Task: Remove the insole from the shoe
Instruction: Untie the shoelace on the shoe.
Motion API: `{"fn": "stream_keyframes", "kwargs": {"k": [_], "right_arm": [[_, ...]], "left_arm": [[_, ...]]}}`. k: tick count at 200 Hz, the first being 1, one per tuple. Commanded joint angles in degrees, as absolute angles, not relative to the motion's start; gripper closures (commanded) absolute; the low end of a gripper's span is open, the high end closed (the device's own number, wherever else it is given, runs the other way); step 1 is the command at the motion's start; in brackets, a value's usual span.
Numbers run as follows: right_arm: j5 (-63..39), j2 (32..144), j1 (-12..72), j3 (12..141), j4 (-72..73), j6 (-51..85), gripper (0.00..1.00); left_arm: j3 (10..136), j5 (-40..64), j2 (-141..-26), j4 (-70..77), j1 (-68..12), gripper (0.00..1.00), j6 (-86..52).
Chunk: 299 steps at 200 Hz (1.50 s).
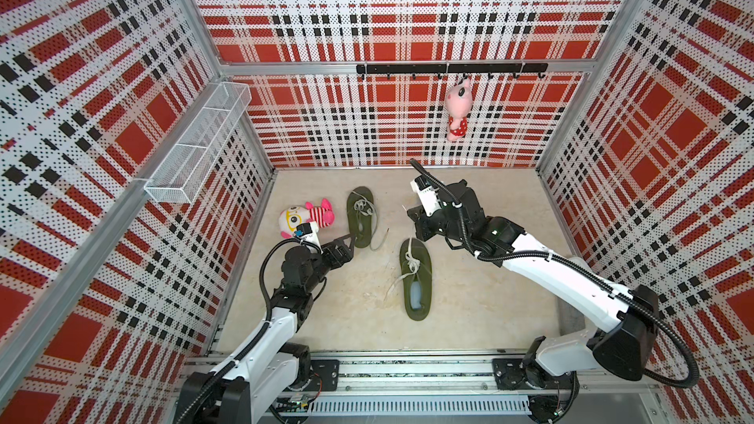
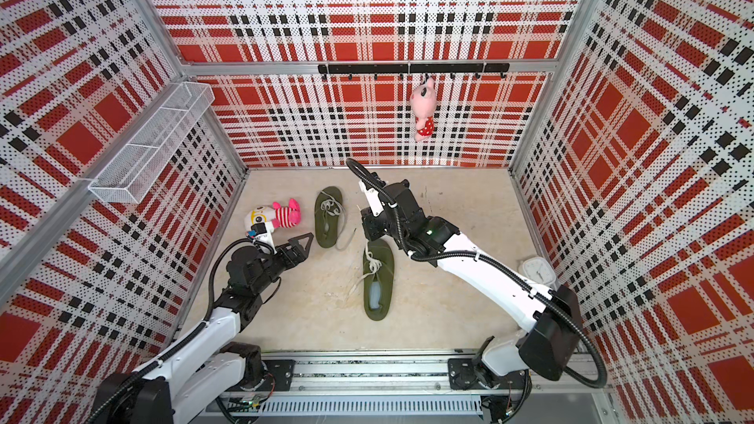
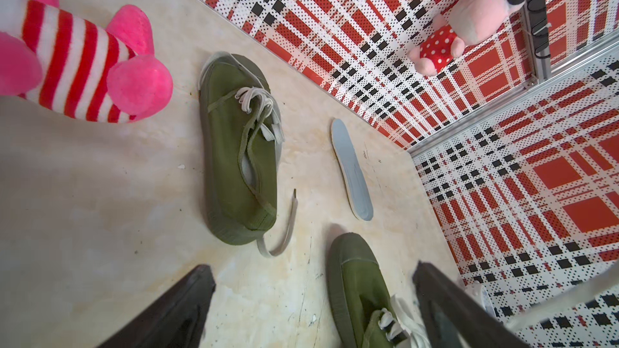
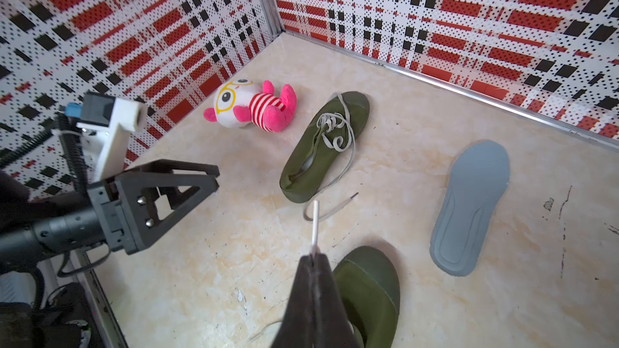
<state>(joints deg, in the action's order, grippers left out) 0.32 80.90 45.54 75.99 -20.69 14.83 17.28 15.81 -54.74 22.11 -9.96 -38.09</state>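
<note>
The left arm (image 1: 277, 320) is angling forward and inward, low over the surface (image 1: 469, 299). The left gripper (image 4: 214, 179) is pointing ahead with its jaws standing wide apart and nothing between them. The right arm (image 1: 571, 275) is stretching farther in and slanting toward the left side, with its wrist bending downward. The right gripper (image 4: 313, 257) is pointing down at the surface with its jaws pressing fully together.

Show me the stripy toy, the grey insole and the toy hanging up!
stripy toy (image 4: 264, 112): right wrist view, on its striped belly.
grey insole (image 4: 469, 209): right wrist view, on its middle.
hanging toy (image 1: 457, 100): in a top view, on its head.
</note>
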Motion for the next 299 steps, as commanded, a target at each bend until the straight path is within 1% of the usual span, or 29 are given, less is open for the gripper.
{"fn": "stream_keyframes", "kwargs": {"k": [1,25,41,91,94,101,113,120,149,171,176,186,196,205,206,211,217,218,226,244,269,299], "right_arm": [[-1.5,78.2,45.3,75.2,-15.6,17.3,1.00],[1.3,76.6,44.6,74.3,-15.9,17.9,1.00],[2.0,75.7,42.6,72.7,-16.6,19.5,1.00],[-1.6,73.1,33.2,61.6,-16.4,26.8,1.00],[-2.0,72.9,32.7,60.8,-16.1,27.2,1.00],[-3.3,72.6,31.2,58.5,-15.1,27.9,1.00],[-3.7,72.3,29.3,55.2,-14.1,29.1,1.00],[-3.8,72.3,28.5,53.4,-13.5,29.2,1.00],[-3.6,73.2,25.1,47.2,-11.3,30.2,1.00],[-2.7,74.3,23.2,44.5,-9.7,29.8,1.00],[-2.2,74.4,22.9,44.2,-9.5,29.4,0.95],[-1.4,74.4,22.2,44.1,-9.4,28.6,0.80],[-1.1,74.0,21.6,44.4,-9.6,27.4,0.70],[-0.6,73.3,21.1,45.1,-10.3,26.6,0.59],[-0.6,73.3,21.1,45.1,-10.3,26.6,0.59],[0.0,72.7,20.9,45.5,-10.8,26.1,0.52],[0.5,72.2,20.8,45.8,-11.2,25.6,0.46],[0.8,71.9,20.7,45.9,-11.3,25.4,0.44],[1.5,71.0,20.7,46.3,-11.7,24.9,0.38],[1.8,68.9,20.7,46.4,-11.7,23.6,0.33],[0.7,67.9,20.7,45.4,-11.0,24.1,0.32],[-0.5,69.0,20.7,44.5,-10.6,25.1,0.32]], "left_arm": [[17.0,14.3,-56.1,24.7,-11.2,0.03,-36.9],[17.3,14.1,-57.1,24.8,-11.8,0.04,-36.1],[17.4,14.0,-57.4,24.8,-12.0,0.04,-35.4],[18.3,14.8,-58.9,24.8,-13.7,0.06,-33.2],[18.3,14.9,-58.9,24.7,-15.4,0.06,-33.0],[18.6,15.2,-59.1,24.7,-16.6,0.07,-32.5],[19.3,14.9,-59.0,23.4,-18.1,0.13,-31.4],[19.6,14.1,-58.4,21.7,-19.3,0.14,-30.7],[19.9,9.0,-54.2,16.5,-26.8,0.14,-28.7],[20.0,6.6,-53.7,14.2,-32.0,0.13,-28.9],[20.0,6.2,-54.1,14.2,-33.2,0.13,-29.2],[20.0,5.7,-55.3,14.4,-35.5,0.13,-29.5],[20.4,5.1,-56.8,14.6,-37.6,0.12,-29.9],[20.9,4.6,-58.4,15.0,-39.4,0.13,-30.0],[21.0,4.5,-58.7,15.1,-39.6,0.12,-30.0],[21.4,4.1,-59.7,15.3,-40.6,0.13,-30.0],[22.1,3.7,-60.7,15.3,-41.6,0.12,-29.9],[22.1,3.6,-61.2,15.3,-41.8,0.12,-29.9],[22.9,3.1,-62.4,15.6,-42.9,0.13,-29.8],[24.3,3.0,-64.8,16.6,-44.8,0.13,-29.5],[26.2,2.5,-67.5,16.9,-46.8,0.14,-29.3],[30.6,-5.7,-68.2,11.9,-52.1,0.24,-29.2]]}}
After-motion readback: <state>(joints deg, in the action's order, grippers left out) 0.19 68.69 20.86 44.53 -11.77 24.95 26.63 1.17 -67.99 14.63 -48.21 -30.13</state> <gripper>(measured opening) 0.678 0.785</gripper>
